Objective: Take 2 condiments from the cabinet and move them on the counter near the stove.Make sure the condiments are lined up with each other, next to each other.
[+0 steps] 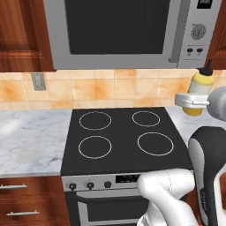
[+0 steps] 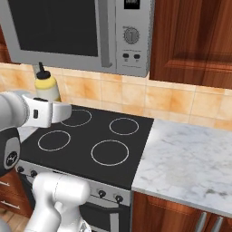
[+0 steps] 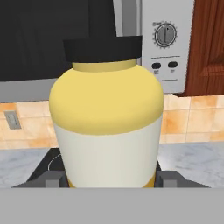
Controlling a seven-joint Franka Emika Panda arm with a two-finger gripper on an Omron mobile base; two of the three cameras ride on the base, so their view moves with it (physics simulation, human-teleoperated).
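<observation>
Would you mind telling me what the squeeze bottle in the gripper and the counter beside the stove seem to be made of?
The yellow squeeze bottle, clamped in the gripper, looks like smooth matte plastic: even yellow colour, a white label band, a dark cap, no glassy shine. The counter looks like polished marble-type stone, white with grey veining. The stove top looks like black glass, flat with white burner rings.

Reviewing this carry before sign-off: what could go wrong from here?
1. The yellow squeeze bottle is held low on its body by the gripper, so it might tip during a fast swing.
2. It hangs in the air, not yet above the counter beside the stove; releasing from this height could topple it.
</observation>
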